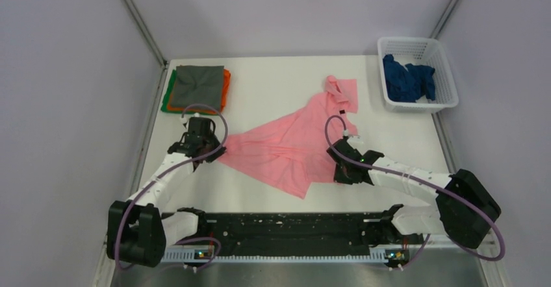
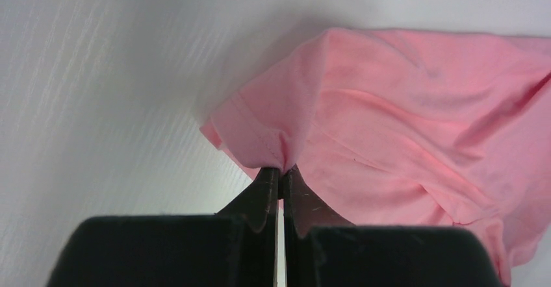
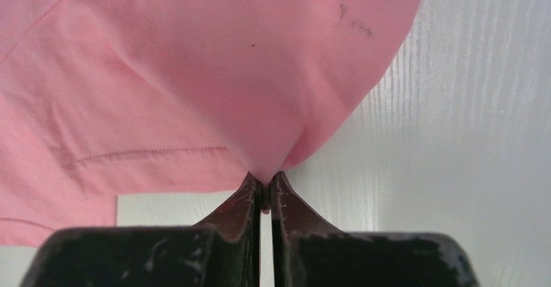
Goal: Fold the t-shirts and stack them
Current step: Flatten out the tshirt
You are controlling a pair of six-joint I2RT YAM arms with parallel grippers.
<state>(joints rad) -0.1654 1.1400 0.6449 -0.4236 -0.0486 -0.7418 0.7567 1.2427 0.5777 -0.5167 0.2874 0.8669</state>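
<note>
A light pink t-shirt (image 1: 292, 141) lies crumpled and stretched across the middle of the table. My left gripper (image 1: 217, 149) is shut on its left corner, seen pinched in the left wrist view (image 2: 281, 169) where the pink cloth (image 2: 403, 124) spreads to the right. My right gripper (image 1: 338, 163) is shut on its right edge; the right wrist view (image 3: 265, 178) shows the pink cloth (image 3: 195, 73) bunched between the tips. A dark blue t-shirt (image 1: 408, 78) lies in the white mesh basket (image 1: 447, 95). A grey folded shirt (image 1: 200, 84) tops an orange (image 1: 226, 86) and a green one (image 1: 166, 95).
The basket stands at the back right corner. The folded stack sits at the back left. Walls close in the table on the left, back and right. The black rail (image 1: 286, 232) with the arm bases runs along the near edge.
</note>
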